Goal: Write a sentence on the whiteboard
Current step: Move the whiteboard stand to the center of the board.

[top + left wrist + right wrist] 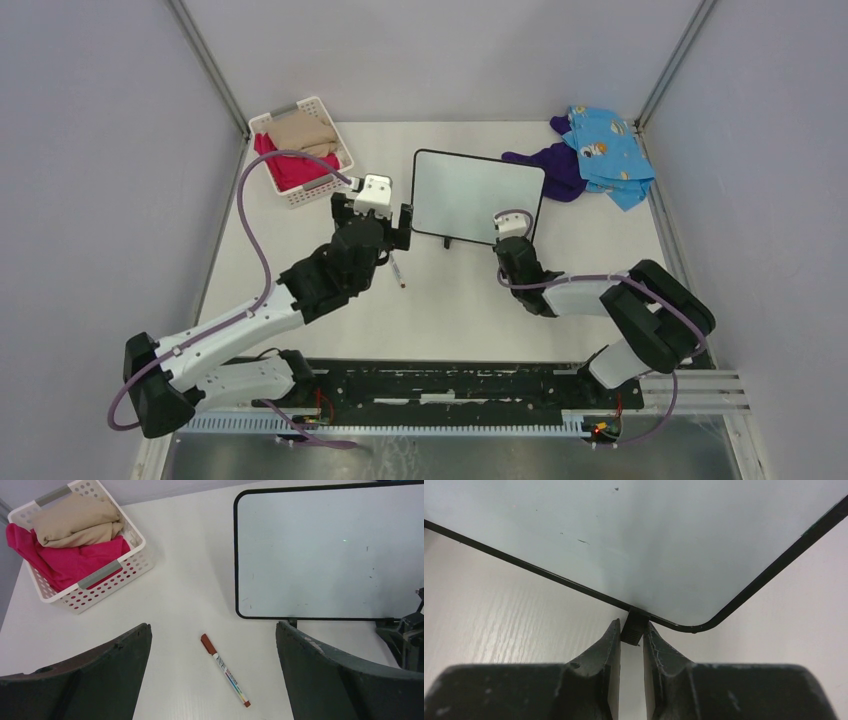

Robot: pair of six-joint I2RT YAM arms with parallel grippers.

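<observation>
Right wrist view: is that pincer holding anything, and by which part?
Yes: the right pincer clamps the whiteboard by a small black foot on its frame.

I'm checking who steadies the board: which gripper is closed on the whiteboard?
The right gripper, pinching the whiteboard by a black foot at its near edge; the left gripper hangs wide open above the marker.
</observation>
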